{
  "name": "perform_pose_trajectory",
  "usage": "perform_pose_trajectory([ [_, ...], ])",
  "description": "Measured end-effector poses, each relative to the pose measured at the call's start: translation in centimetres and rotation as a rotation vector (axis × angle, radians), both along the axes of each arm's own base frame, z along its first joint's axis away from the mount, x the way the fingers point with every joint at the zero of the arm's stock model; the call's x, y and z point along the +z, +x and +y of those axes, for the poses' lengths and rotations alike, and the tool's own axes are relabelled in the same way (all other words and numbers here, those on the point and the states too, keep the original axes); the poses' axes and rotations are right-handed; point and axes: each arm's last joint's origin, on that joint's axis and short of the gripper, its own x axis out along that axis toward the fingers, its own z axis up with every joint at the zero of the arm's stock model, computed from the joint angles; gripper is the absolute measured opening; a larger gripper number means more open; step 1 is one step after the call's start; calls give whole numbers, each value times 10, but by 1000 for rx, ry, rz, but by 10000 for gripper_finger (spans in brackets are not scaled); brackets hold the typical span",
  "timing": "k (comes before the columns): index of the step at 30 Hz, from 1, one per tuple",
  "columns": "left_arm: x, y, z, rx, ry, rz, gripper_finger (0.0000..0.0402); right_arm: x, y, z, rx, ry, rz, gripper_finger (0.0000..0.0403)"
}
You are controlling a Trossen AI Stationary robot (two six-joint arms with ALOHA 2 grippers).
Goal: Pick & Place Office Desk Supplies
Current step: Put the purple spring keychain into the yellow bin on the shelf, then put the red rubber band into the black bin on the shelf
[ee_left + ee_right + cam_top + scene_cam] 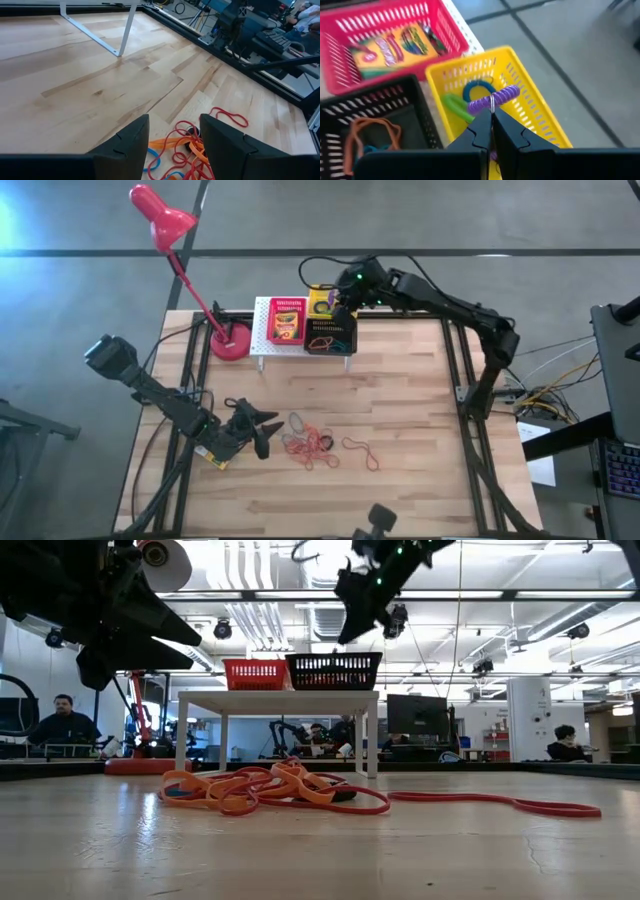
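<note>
A: High view. Right end effector [341, 307] sits over the baskets on the white rack [265, 340] at the far edge of the bench [400, 410]. Left end effector [262, 430] is raised, just beside the rubber bands [312, 445] lying loose in the middle of the bench. A yellow-and-green box [213, 457] shows under the left arm.

B: Low view. The bands [270, 790] lie in a tangled heap, with one red loop [500, 803] trailing off to the side. Red basket [256, 674] and black basket [334, 671] stand on the rack; the right arm hangs above them.

A: Left wrist view. Jaws stand partly apart and empty, with the heap [182, 150] straight ahead between the fingers [131, 140]. Judgement: this arm waits.

B: Right wrist view. Fingers [481, 131] are pinched shut on a purple ring [493, 98], held above the yellow basket [530, 95]. A blue ring [478, 90] and a green piece [455, 105] already lie inside. The black basket [410, 100] holds orange bands; the red basket [440, 20] holds a box.

A: Step in hand, as judged: drop the ring in the yellow basket. To do it well, stay centred over the basket's opening, clear of the wall shared with the black basket, lower a little, then open.

B: Risk: the ring may cling to a finger or bounce off the rim.
</note>
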Motion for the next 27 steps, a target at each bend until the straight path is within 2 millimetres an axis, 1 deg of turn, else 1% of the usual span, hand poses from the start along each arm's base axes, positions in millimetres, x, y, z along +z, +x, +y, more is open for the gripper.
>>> perform_pose_trajectory([
  [4, 0, 0, 0, 1, 1, -1, 181, -12, 1, -10, -4, 37, 30, 8],
  [7, 0, 0, 0, 2, 0, -1, 181, -14, -1, -10, -4, 46, 48, 12],
  [9, 0, 0, 0, 2, 1, -1, 181, -14, -1, -10, -5, 50, 48, 24],
  [12, 0, 0, 0, 2, 1, -1, 181, -15, -3, -10, -19, 70, 63, 58],
  [15, 0, 0, 0, 4, -3, -3, 181, -17, -7, -12, -59, 74, 94, 101],
  [18, 0, 0, 0, 4, -3, -2, 181, -17, -9, -13, -130, 15, 139, 138],
  [20, 0, 0, 0, 4, -3, -3, 181, -12, -13, -12, -155, -24, 149, 156],
  [23, 0, 0, 0, 4, -4, -3, 181, 2, -17, -1, -133, -56, 135, 169],
  [25, 0, 0, 0, 5, -7, -4, 181, 12, -20, 15, -92, -65, 142, 171],
  [27, 0, 0, 0, -6, -21, -2, 181, 21, -22, 38, -24, -65, 131, 168],
])
